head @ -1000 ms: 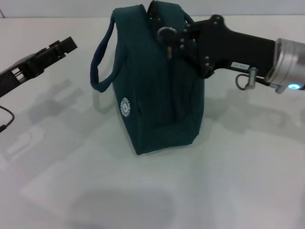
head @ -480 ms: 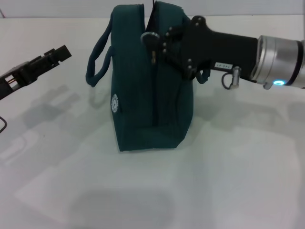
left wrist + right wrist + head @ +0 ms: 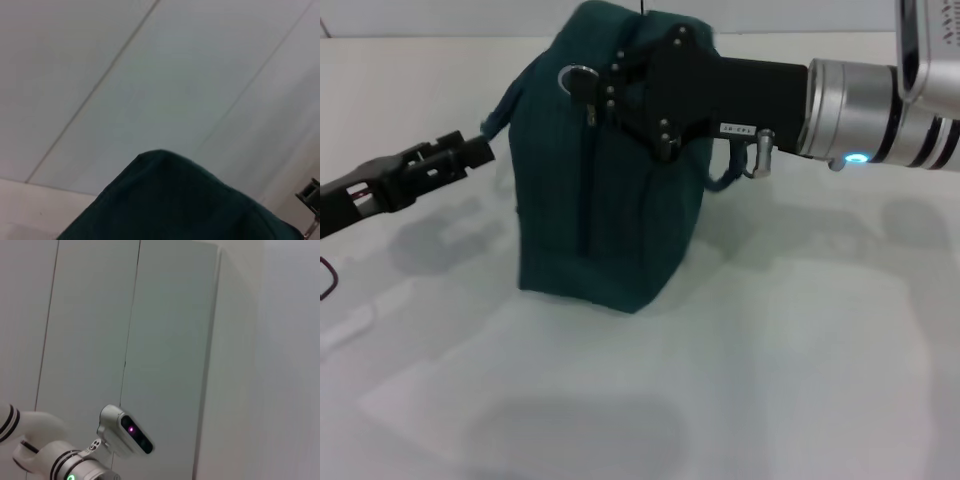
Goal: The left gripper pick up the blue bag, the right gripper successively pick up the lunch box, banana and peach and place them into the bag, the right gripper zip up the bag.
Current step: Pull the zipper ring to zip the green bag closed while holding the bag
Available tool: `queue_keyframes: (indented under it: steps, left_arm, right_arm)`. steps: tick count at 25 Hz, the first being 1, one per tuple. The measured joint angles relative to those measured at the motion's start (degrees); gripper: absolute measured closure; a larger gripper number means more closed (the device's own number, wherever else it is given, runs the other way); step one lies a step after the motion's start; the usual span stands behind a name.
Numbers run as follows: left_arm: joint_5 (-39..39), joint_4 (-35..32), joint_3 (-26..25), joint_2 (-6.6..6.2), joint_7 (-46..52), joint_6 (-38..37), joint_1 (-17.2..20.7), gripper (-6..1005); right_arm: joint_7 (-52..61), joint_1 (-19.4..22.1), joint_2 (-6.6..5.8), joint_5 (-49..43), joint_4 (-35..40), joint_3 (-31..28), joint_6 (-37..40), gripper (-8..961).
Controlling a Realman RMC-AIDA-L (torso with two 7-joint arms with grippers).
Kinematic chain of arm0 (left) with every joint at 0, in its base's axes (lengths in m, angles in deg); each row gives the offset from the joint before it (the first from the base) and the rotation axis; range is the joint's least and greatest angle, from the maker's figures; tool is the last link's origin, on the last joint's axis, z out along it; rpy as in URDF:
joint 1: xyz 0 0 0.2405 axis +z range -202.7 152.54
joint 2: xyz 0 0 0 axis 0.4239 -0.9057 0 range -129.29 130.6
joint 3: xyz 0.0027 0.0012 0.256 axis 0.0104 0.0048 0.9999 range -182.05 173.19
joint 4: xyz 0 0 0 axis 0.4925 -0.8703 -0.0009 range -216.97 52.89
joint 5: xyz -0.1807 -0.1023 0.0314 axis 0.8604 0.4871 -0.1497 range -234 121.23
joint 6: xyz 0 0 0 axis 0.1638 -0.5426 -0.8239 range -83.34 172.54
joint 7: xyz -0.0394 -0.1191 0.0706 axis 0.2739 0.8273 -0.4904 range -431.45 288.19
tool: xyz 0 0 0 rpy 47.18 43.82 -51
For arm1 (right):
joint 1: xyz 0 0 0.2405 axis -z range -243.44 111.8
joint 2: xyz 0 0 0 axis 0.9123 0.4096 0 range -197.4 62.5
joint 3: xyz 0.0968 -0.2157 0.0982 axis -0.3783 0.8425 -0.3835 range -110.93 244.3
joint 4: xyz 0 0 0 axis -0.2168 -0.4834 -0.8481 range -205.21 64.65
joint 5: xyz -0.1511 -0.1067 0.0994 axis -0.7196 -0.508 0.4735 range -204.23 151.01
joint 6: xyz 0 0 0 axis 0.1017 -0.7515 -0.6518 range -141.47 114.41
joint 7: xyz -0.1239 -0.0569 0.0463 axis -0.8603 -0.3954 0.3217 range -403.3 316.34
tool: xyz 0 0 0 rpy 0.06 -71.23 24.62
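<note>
The blue bag [image 3: 605, 200] stands upright on the white table [image 3: 790, 360], and its top edge also fills the bottom of the left wrist view [image 3: 165, 200]. My right gripper [image 3: 588, 88] reaches across the bag's top from the right, shut on the ring zipper pull [image 3: 574, 78] at the bag's left end. My left gripper [image 3: 472, 152] is low at the left, its tip right beside the bag's loop handle [image 3: 500, 115]; I cannot tell whether they touch. The lunch box, banana and peach are out of view.
A metal cable plug sticks out under the right arm's black body. The right wrist view shows only wall panels and a white robot part [image 3: 122, 432].
The right gripper has moved left along the bag's top. The bag has slid left and turned with it. The left gripper has moved in to the bag's handle.
</note>
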Motion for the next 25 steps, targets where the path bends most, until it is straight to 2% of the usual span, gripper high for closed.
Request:
queue_keyframes:
  steps: [10, 16, 25]
  left_arm:
    - [-1.5, 0.0, 2.7, -0.11, 0.0, -1.3, -0.4, 136]
    - [-1.6, 0.0, 2.8, 0.54, 0.2, -0.7, -1.6, 136]
    - [-3.1, 0.5, 2.7, 0.66, 1.0, 1.9, -2.6, 174]
  right_arm:
    - [-0.4, -0.2, -0.01, 1.8, 0.1, 2.8, -1.5, 942]
    - [-0.9, -0.2, 0.0, 2.9, 0.7, 3.9, -2.0, 941]
    - [-0.9, 0.3, 0.0, 3.2, 0.8, 4.0, -1.9, 941]
